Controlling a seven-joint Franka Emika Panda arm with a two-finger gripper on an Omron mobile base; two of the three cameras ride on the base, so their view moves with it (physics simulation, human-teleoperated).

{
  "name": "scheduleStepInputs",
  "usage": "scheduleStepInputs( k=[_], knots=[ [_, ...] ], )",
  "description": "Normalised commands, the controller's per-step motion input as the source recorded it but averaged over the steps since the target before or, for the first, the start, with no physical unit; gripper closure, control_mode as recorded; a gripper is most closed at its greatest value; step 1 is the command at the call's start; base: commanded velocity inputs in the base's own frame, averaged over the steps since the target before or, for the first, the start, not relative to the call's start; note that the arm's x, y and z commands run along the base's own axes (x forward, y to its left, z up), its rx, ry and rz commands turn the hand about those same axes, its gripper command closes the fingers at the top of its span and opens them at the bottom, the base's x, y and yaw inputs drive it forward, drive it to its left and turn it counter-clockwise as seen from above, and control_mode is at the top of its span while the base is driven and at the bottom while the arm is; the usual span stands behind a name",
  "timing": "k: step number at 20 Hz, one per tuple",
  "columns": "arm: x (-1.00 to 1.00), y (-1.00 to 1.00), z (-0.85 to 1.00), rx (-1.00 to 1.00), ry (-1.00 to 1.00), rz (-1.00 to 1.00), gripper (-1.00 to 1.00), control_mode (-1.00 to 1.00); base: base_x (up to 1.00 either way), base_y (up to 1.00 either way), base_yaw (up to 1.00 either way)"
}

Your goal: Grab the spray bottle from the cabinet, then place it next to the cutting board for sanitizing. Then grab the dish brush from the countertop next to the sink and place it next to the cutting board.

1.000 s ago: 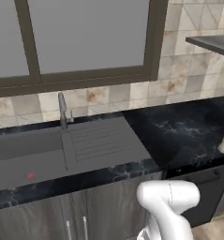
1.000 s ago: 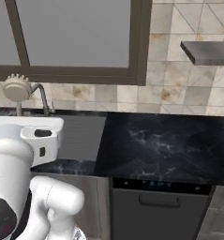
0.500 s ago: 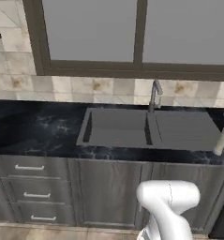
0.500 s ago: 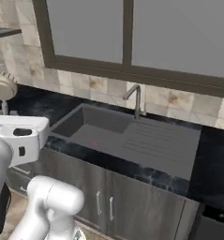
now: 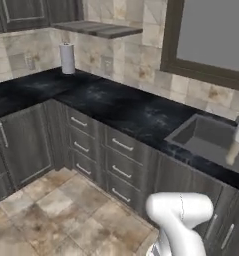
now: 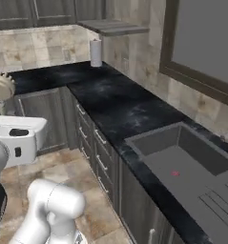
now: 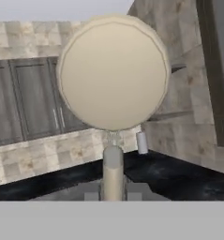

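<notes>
In a rendered kitchen corner, no brand, label or readable writing appears on any surface. Left of centre in the left base view, a white paper-towel roll (image 5: 67,58) stands upright on the countertop (image 5: 116,107) against the tiled wall, below a grey shelf board (image 5: 97,29). The glossy black counter runs rightward past a bank of grey drawers (image 5: 98,150) to the sink (image 5: 211,142), whose basin opens near the right edge. At that edge, a pale handle of the dish brush (image 5: 234,150) hangs over the basin, with the white hand above it.

In the right base view, the brush's round cream head (image 6: 1,88) shows at the far left above the arm's white body, well clear of the counter, while the sink (image 6: 182,164) with its ridged drainboard lies at near right.

The hand view looks straight along the dish brush (image 7: 113,77): its round pale disc stands upright on a slim stem, and the gripper (image 7: 113,193) is clamped on that stem between its two grey fingertips.

Compared with half a second ago, the whole scene has swung: the window and sink that sat in mid-frame now lie to the right, and the corner counter, roll and shelf have come into sight. The camera has moved with the base; the brush stays in the closed pincer, raised off the counter.
</notes>
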Motion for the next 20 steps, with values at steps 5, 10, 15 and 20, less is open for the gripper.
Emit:
scheduleStepInputs(
  k=[5,10,15,20],
  knots=[
    [0.00,0.00,0.00,0.00,0.00,0.00,1.00,1.00,0.01,0.02,1.00],
    [0.00,0.00,0.00,0.00,0.00,0.00,1.00,1.00,0.02,0.11,0.96],
    [0.00,0.00,0.00,0.00,0.00,0.00,1.00,1.00,0.00,0.04,0.80],
    [0.00,0.00,0.00,0.00,0.00,0.00,1.00,1.00,0.00,0.30,0.78]
  ],
)
